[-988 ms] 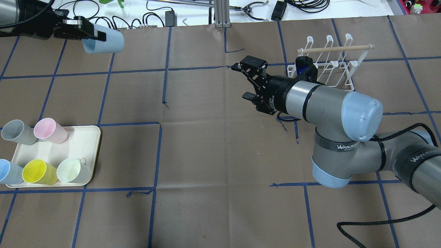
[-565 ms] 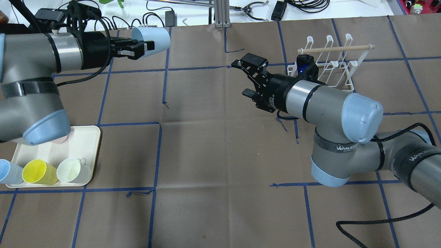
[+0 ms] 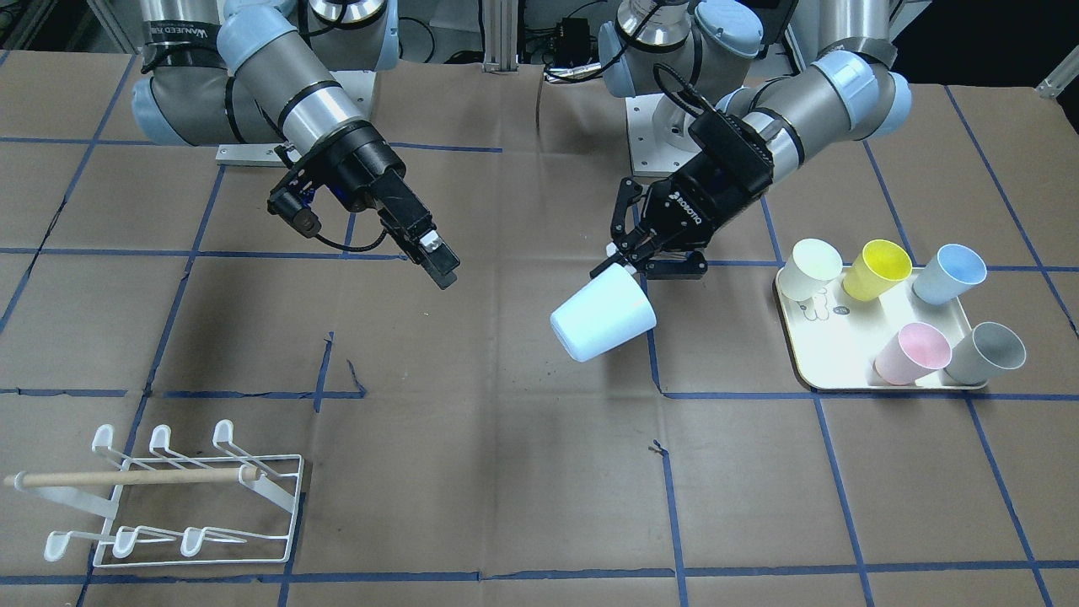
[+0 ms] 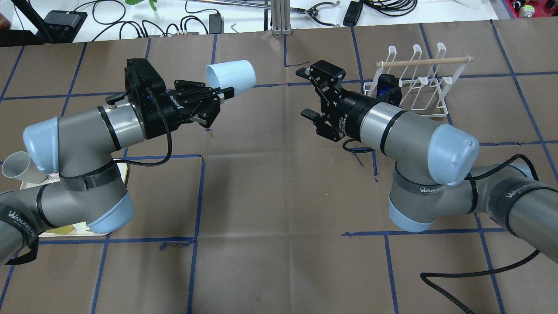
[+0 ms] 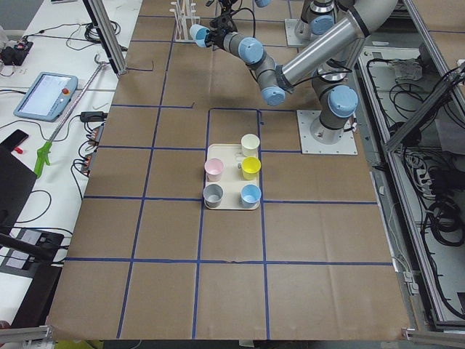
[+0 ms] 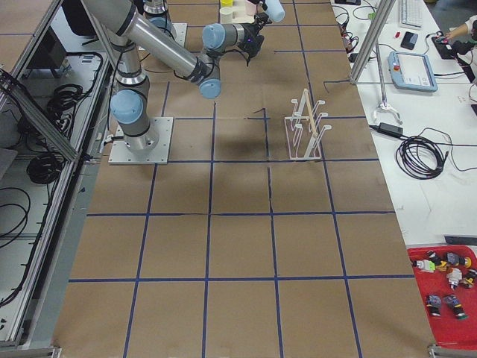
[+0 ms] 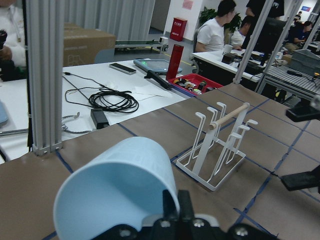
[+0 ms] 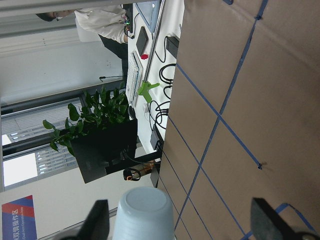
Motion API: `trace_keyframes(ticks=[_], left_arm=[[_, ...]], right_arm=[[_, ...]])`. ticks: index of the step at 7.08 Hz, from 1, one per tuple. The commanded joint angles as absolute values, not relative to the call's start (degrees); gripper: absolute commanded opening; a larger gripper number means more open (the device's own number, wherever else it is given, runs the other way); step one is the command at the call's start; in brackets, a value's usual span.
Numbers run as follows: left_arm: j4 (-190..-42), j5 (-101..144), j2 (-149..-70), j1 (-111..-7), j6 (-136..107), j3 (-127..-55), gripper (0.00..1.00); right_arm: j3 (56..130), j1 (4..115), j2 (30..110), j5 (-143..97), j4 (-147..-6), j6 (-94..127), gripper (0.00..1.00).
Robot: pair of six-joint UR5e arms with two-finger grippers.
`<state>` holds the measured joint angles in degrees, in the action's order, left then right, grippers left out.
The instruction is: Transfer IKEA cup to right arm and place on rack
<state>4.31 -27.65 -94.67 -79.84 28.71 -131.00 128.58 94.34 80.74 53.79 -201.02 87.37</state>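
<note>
You're at the hand-over: your left gripper [image 4: 223, 93] pinches the pale blue cup [image 4: 231, 75] near its rim, in the air, base toward the wide-open right gripper [image 4: 306, 93], so next bring them together, clamp, release, then head for the rack [image 4: 425, 62].

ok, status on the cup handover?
Left gripper shut on light blue cup at its rim, cup sideways in the air. Right gripper open, facing it, gap between them. Nothing in that gap. Rack holds no cups.
</note>
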Motion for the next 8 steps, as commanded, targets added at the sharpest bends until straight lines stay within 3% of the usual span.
trace_keyframes(ticks=[1,4,8], left_arm=[[11.9,-23.7,-97.8,-80.9,28.4,-132.9,0.01],[16.5,-21.6,-100.0,-83.8,26.0,-132.7,0.02],[16.5,-21.6,-99.8,-83.8,25.8,-132.7,0.03]], right_arm=[[127.2,96.2,79.8,57.5,-201.3,88.7,0.99],[122.7,100.6,76.2,62.9,-201.3,90.9,0.98],[122.7,101.4,76.4,64.9,-201.1,92.4,0.99]])
